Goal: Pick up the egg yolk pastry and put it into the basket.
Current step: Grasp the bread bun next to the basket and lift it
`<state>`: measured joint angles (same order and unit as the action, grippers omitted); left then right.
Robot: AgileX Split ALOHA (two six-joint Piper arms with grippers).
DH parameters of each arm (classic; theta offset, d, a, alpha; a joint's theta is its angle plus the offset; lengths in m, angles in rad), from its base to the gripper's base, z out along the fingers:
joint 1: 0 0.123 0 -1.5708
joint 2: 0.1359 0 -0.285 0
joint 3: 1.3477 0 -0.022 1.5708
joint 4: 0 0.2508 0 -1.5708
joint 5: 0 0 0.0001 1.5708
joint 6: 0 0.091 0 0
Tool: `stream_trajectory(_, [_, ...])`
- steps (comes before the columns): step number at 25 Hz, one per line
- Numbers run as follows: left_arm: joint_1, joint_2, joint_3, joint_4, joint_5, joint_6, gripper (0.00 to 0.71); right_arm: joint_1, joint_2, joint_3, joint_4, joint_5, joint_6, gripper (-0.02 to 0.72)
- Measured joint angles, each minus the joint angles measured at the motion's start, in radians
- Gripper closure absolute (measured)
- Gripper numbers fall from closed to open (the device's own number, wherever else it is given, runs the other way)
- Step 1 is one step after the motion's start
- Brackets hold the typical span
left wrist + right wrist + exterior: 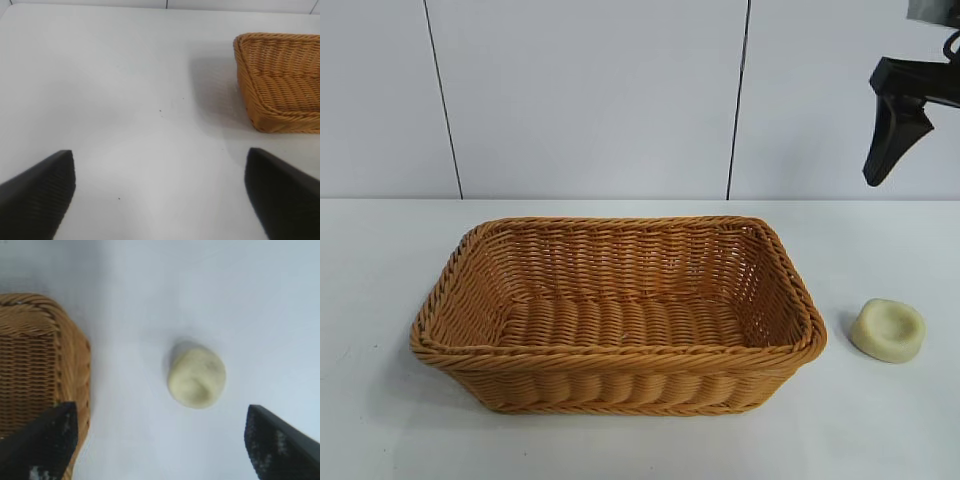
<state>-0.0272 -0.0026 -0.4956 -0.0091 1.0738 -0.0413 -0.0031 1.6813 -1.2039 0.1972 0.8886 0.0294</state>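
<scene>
Pastry [888, 330] sitting on bare table [380, 260] beside basket [620, 355] rim, right gripper [160, 440] hanging released above it, left gripper [160, 195] gaping over clear tabletop, seen only in its wrist view

Exterior faces arms; all views share basket [620, 320]

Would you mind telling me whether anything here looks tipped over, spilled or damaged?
Nothing stands out. The basket sits upright and empty on the table, its weave intact. The pastry lies whole on the table beside it, apart from its rim, with no crumbs around it. The right pincer hangs open above the pastry.
</scene>
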Motion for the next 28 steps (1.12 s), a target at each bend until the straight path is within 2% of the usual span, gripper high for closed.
stream_trajectory(18, [0.0, 0.0, 0.0, 0.0, -0.002, 0.0, 0.046, 0.0, 0.377, -0.001, 0.006, -0.122, 0.014, 0.059])
stream_trajectory(20, [0.0, 0.0, 0.0, 0.0, -0.002, 0.0, 0.046, 0.0, 0.381, -0.001, 0.006, -0.14, 0.014, 0.105])
stream_trajectory(26, [0.0, 0.0, 0.0, 0.0, -0.002, 0.0, 0.046, 0.0, 0.381, -0.002, 0.01, -0.14, 0.014, 0.374])
stream_trajectory(28, [0.0, 0.0, 0.0, 0.0, -0.002, 0.0, 0.046, 0.0, 0.381, -0.002, 0.01, -0.137, 0.013, 0.426])
